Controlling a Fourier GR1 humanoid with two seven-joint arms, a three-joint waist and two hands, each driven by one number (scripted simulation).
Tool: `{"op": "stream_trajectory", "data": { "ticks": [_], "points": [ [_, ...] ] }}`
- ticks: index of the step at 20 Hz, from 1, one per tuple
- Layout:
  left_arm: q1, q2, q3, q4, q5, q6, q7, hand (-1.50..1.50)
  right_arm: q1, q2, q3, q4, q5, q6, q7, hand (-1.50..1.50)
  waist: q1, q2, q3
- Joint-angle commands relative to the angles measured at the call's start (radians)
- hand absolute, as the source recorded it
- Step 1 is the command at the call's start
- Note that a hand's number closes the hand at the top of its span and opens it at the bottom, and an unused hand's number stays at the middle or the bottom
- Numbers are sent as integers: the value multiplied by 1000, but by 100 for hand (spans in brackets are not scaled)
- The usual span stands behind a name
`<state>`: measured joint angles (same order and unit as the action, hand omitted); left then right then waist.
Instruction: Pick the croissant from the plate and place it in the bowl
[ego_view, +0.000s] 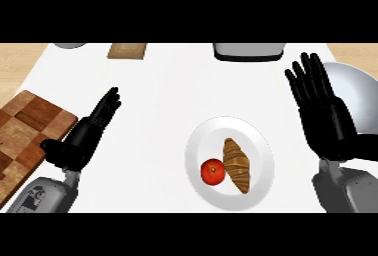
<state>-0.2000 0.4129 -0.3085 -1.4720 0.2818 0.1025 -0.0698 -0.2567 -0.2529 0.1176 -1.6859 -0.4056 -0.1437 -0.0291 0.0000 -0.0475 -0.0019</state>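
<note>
Croissant on plate, apparently untouched

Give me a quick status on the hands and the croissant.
Left hand and right hand open, holding nothing. Croissant on plate, tomato beside it. Bowl partly behind right hand.
</note>
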Motion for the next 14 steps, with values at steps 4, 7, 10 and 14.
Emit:
{"op": "stream_trajectory", "data": {
  "ticks": [4, 7, 10, 14],
  "points": [
    [-8, -40, 140, -50, 85, 62, 3, 0, 1, 28, 69, 104, 87, -87, 129, -150, 14, 48, 1],
    [18, -13, 157, -48, 112, 29, -9, 0, 68, -267, 117, 225, 383, -79, 162, -150, 13, 63, -46],
    [34, -39, 193, -77, 188, 16, 13, 0, 66, -88, 91, 351, 432, -343, 227, -150, 35, 54, -1],
    [67, -31, 217, -101, 196, 4, 28, 0, -20, -54, 144, 409, 582, -422, 201, -150, 17, 48, 1]
  ]
}}
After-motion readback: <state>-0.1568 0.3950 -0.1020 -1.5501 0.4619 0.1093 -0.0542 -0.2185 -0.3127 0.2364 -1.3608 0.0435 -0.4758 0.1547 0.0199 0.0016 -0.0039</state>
